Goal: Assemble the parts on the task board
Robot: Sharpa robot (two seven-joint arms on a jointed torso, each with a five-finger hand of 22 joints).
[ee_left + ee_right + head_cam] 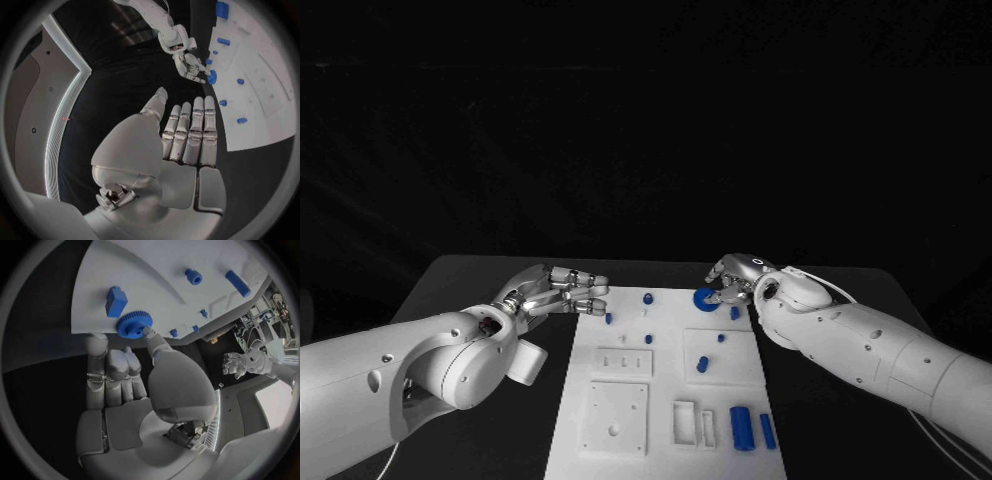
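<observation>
Black surface, white task board [661, 400] centred; right hand [737, 281] fingertips touching the blue gear [133, 324] at the far edge, apparently about to grasp it; left hand [560, 290] hovers spread, empty.

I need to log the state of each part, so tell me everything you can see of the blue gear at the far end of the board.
The blue gear is a small round wheel with fine teeth around its rim and a raised hub in the middle, plastic by its look. It lies flat at the far right corner of the white task board, partly over the edge. The right hand is at it: a fingertip touches its toothed rim. A blue block stands close beside it, apart.
</observation>
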